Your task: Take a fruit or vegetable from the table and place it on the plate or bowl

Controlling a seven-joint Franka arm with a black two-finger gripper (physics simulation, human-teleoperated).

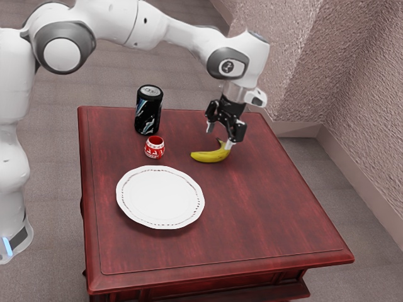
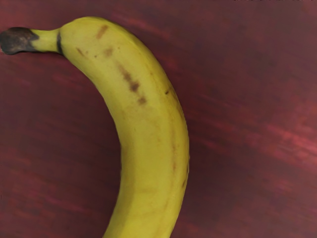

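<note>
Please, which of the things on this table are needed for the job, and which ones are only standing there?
Needed for the job:
- banana
- plate
- claw, open above the banana's stem end

Only standing there:
- black can
- small red cup, between the can and the plate

The counter (image 1: pixel 271 207) was a square piece in dark red-stained wood, with a thin groove running just inside its moulded edge. Seen close in the wrist view, its surface showed lighter reddish streaks. The floor (image 1: pixel 107 82) was greyish-brown and matt. A rough, pinkish-beige textured wall (image 1: pixel 359 69) formed a corner at the exterior view's right, with a pale baseboard (image 1: pixel 362 185) along its foot. Lighting was soft and even.
</note>
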